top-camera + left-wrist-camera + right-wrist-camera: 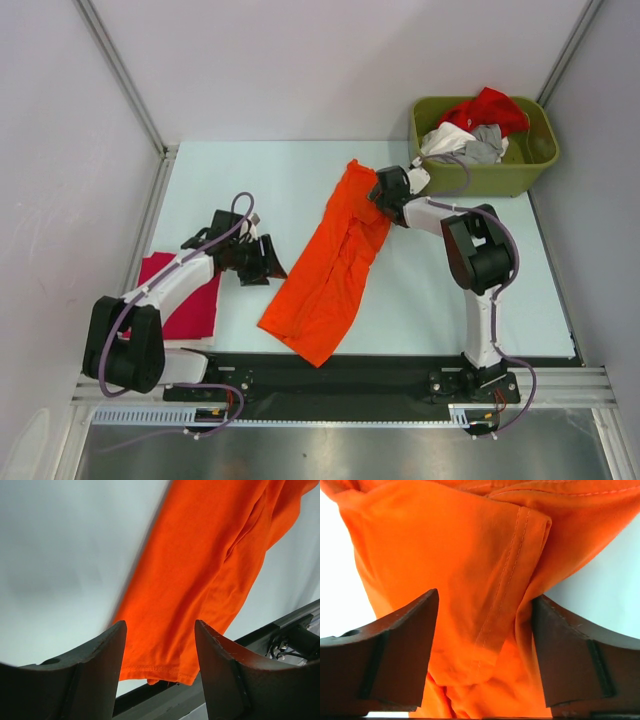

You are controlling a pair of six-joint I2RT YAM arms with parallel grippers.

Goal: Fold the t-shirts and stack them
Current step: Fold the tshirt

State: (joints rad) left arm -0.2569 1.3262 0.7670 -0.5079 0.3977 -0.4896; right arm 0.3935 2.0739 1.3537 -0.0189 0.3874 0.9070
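Near left: flat-folded magenta-red cloth tee lies on the pale bench, close to the left arm's base.

Left tool is just beyond it, low over the bench. Its dark fingers are parted with nothing between them. It stands apart from the orange cloth.

Centre: large bright orange cloth tee lies stretched in a long crumpled diagonal strip. The near hem is at the bench's front edge and the far end is toward the bin.

Right tool is at the tee's far end. Its jaws stand wide, with a stitched orange fold loose between the fingers.

Far right corner: olive-green plastic bin holds a red tee, a white tee and a grey tee in a heap.
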